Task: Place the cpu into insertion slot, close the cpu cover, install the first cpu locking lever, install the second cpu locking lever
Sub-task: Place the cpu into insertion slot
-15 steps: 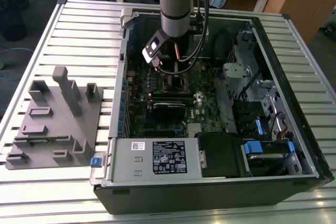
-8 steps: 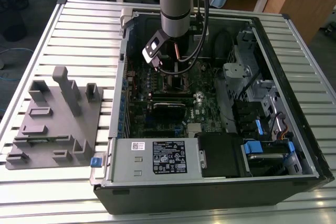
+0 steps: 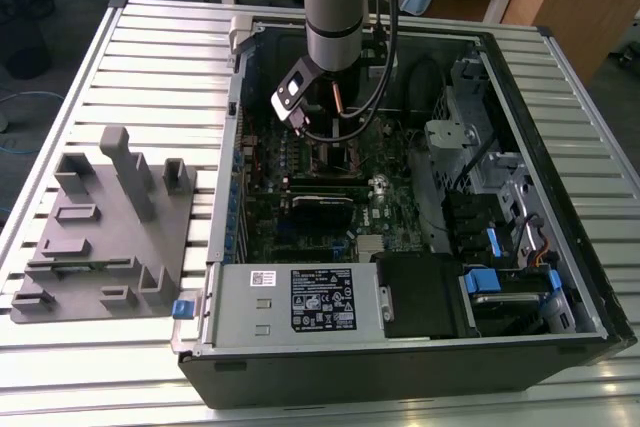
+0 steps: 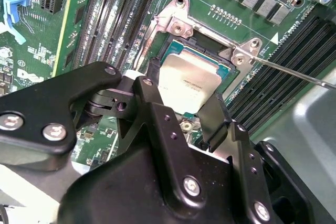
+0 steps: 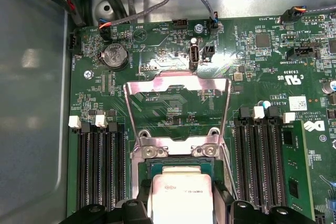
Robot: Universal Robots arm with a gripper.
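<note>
The first step is judged to be in hand. The cpu [image 4: 189, 77] is held at the slot [image 4: 181, 51], which lies in the upper centre of the exterior view. Whether it is already seated cannot be told. The cover [image 5: 178, 83] is stood open beyond it. The gripper [image 4: 182, 103] is closed to chip width, its fingers [image 4: 152, 90] pressed on two opposite edges. Seating is judged to call for the chip to be kept level and square to the frame.

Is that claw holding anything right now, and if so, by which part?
Yes. The gripper appears to hold the cpu by two opposite edges, at the insertion slot.
</note>
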